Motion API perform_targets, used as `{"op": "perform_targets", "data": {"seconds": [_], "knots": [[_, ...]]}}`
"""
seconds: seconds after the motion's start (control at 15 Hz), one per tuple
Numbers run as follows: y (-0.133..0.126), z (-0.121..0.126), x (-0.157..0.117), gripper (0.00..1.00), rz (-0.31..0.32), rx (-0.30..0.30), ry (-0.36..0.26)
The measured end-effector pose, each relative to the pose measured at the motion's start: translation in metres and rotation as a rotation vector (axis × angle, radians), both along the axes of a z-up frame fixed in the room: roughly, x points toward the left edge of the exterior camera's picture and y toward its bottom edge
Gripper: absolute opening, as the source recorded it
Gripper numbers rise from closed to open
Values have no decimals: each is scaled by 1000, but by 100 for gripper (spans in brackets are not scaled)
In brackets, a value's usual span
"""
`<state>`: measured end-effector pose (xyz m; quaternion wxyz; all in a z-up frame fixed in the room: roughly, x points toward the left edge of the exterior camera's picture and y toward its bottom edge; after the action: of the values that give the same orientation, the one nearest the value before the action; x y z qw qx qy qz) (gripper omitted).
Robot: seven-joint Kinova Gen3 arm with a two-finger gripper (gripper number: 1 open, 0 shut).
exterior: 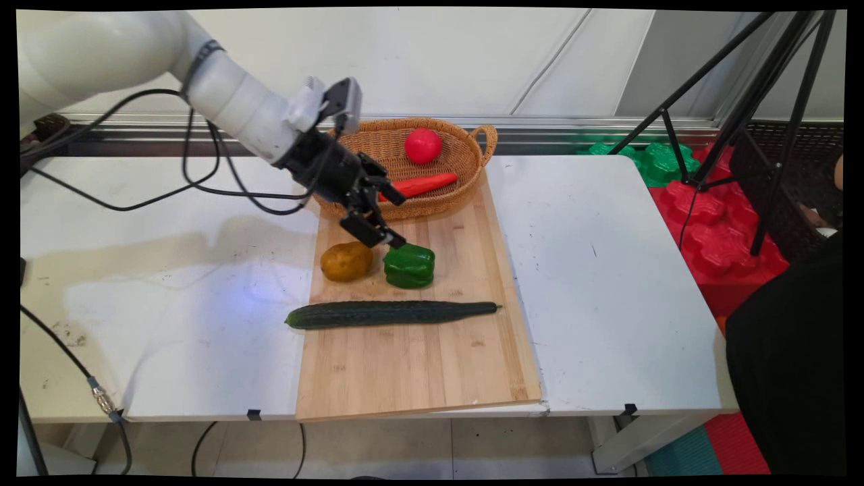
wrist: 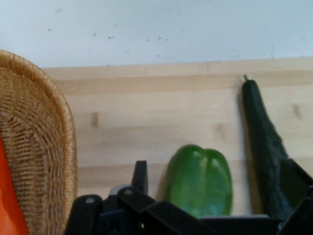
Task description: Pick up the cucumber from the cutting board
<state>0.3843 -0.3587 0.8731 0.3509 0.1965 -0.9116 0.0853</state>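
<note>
Gripper [exterior: 397, 219] hung with fingers apart just above the green pepper [exterior: 409, 265], which sat on the cutting board [exterior: 418, 364] beside the potato [exterior: 346, 261], not yet grasped. The cucumber [exterior: 391, 314] lay lengthwise across the board, stem end right; the basket [exterior: 405, 165] behind held a carrot [exterior: 420, 185] and a tomato [exterior: 423, 146].

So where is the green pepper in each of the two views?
Main view: the pepper sits mid-board, right of the potato, behind the cucumber, just below the open gripper.
Hand view: the pepper is at bottom centre, between the fingers, basket to its left.
Shared landmark: the cucumber, lying beside the pepper in both.
</note>
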Motion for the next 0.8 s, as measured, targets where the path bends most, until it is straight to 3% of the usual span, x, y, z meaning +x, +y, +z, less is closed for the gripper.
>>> {"op": "perform_targets", "data": {"seconds": [0.4,0.8], "knots": [[47,13,25,100,1,27,5],[77,0,30,100,-4,74,-36]]}}
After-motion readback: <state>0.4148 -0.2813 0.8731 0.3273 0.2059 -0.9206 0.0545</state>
